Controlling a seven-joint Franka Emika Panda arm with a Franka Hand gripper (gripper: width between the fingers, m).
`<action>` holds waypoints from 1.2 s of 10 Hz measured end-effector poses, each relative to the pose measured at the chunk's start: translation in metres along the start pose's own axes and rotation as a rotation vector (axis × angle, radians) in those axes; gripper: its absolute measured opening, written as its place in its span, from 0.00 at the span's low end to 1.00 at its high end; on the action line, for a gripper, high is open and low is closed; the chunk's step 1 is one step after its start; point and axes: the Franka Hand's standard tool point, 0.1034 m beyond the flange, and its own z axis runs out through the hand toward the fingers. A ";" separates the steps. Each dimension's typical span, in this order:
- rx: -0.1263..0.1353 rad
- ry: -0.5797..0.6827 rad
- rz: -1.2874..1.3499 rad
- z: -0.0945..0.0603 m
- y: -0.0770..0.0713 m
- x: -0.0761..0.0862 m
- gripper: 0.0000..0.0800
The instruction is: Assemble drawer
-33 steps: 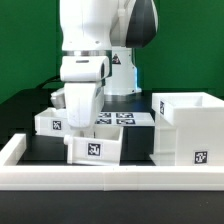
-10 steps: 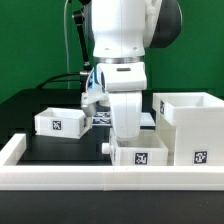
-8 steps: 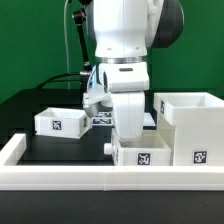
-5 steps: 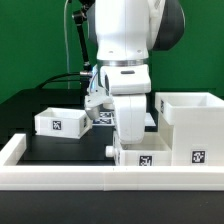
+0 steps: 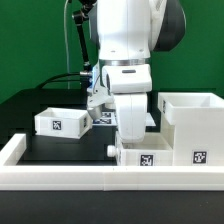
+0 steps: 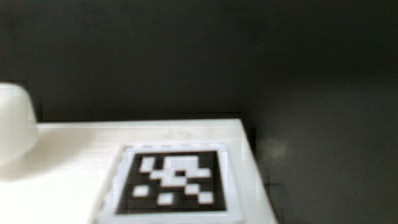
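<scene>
— Where's the small tray (image 5: 143,159)?
— At the table's front edge, against the white rail (image 5: 60,176), just beside the housing (image 5: 190,125).
— And the gripper (image 5: 127,146)?
— Down at that tray. The arm (image 5: 125,50) blocks its fingers, so I can't tell its grip. The second tray (image 5: 60,122) sits apart, toward the exterior view's left.

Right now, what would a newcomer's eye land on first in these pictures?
The big white arm fills the middle of the exterior view, with its gripper low at a small tray close beside the large open box on the exterior view's right. A second tray sits apart on the exterior view's left. The wrist view shows little but a blurred black-and-white tag, seen very close.
</scene>
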 end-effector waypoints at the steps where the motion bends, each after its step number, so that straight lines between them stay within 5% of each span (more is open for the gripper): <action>1: 0.001 0.000 0.000 0.000 0.000 0.000 0.05; 12: -0.015 -0.001 0.059 0.000 0.003 0.008 0.05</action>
